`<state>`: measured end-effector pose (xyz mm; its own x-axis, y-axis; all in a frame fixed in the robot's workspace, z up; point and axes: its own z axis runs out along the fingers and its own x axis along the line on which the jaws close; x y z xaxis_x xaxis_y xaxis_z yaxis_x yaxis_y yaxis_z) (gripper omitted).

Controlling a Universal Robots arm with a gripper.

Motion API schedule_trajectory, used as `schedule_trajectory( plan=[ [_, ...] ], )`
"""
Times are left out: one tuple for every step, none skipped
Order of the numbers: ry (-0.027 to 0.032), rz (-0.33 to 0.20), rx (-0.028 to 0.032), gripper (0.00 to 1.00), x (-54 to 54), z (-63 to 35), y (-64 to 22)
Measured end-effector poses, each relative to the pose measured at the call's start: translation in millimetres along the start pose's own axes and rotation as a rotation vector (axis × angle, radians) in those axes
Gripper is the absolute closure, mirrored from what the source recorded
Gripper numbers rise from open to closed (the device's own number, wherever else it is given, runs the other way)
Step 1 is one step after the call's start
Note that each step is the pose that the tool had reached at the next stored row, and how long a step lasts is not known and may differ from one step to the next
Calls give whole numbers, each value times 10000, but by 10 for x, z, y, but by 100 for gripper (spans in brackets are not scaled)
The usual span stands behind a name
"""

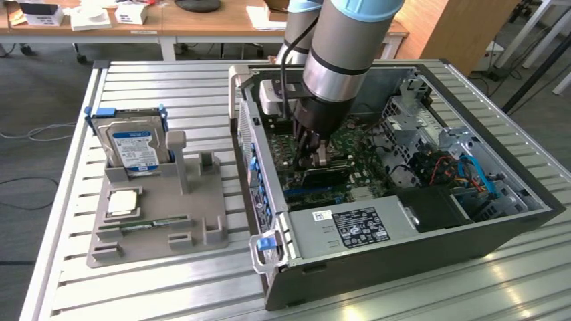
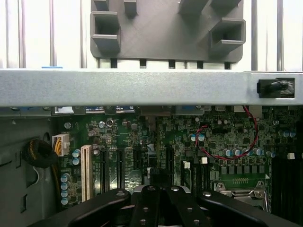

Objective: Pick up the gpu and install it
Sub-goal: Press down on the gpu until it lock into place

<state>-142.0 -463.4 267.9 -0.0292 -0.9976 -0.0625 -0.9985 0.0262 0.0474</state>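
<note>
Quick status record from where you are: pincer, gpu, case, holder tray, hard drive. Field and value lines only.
pincer: shut, lowered inside the open computer case, just above the motherboard
gpu: dark card low at the motherboard slots, right under the pincer; whether it is fully seated cannot be told
holder tray: grey, on the table at the exterior view's left of the case
hard drive: upright in the holder tray's rear slot

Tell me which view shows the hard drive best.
The exterior view: the hard drive stands upright in the grey holder on the slatted table, its blue-white label facing the camera. The wrist view looks into the computer case at the motherboard and gives nothing recognisable of the drive.
</note>
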Motion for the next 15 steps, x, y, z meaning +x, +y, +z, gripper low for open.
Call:
schedule_trajectory(
  plan=[
    [0,0,0,89,0,0,0],
    [1,0,0,89,0,0,0],
    [0,0,0,89,0,0,0],
    [1,0,0,89,0,0,0],
    [1,0,0,89,0,1,0],
    [1,0,0,89,0,2,0],
    [1,0,-1,89,0,2,0],
    [1,0,0,89,0,2,0],
    [0,0,0,89,0,2,0],
    [0,0,0,89,0,2,0],
    [0,0,0,89,0,4,0],
    [-2,0,1,89,0,7,0],
    [-2,0,1,89,0,7,0],
    [-1,0,1,89,0,7,0],
    [0,0,1,89,0,7,0]
  ],
)
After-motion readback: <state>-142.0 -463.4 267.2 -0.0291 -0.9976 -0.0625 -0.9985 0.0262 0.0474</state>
